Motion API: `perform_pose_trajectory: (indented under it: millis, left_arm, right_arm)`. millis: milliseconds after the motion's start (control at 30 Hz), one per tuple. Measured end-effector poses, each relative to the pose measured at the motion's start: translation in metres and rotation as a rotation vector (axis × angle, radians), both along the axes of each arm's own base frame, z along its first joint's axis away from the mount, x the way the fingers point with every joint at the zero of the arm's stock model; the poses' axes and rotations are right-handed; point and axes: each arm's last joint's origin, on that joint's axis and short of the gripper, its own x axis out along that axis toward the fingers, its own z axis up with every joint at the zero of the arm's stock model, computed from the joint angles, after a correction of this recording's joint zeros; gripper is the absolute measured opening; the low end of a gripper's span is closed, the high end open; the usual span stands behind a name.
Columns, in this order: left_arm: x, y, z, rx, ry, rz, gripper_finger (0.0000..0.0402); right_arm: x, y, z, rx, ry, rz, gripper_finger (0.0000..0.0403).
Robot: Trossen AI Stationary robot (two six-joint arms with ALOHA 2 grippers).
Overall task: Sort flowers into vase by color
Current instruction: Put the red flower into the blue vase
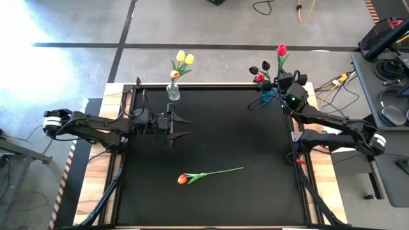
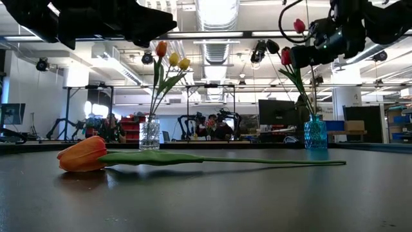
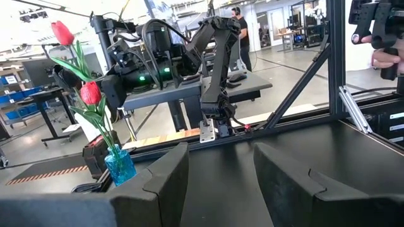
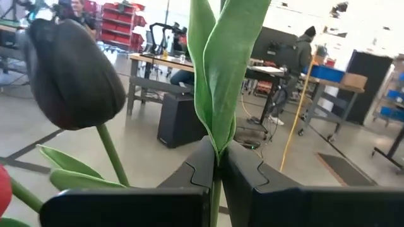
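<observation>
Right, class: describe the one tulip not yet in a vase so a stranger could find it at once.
Start at the black table and look to its near middle, away from the clear vase and blue vase at the far edge. The orange tulip lies flat there, alone; every other flower stands upright at a vase.

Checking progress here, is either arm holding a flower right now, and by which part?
The right tool pinches a tulip by its stem, below the leaves. The left tool is open, empty.

Workshop hall around a black table (image 1: 211, 140)

Grey concrete floor (image 1: 77, 25) with dark tape lines, bright ceiling lights (image 2: 215, 13), red shelving (image 4: 120, 22) (people stand by distant desks).
</observation>
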Motion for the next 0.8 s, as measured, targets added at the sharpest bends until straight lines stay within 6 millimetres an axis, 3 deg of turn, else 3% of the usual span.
perform_pose_trajectory:
  millis: [467, 800]
  left_arm:
    - [0.000, 0.000, 0.000, -0.011, 0.000, -0.002, 0.0165]
    - [0.000, 0.000, 0.000, -0.019, 0.000, -0.003, 0.0165]
  right_arm:
    - [0.001, -0.002, -0.012, 0.077, 0.001, -0.047, 0.0111]
    - [0.002, -0.003, -0.013, 0.094, 0.043, -0.041, 0.0116]
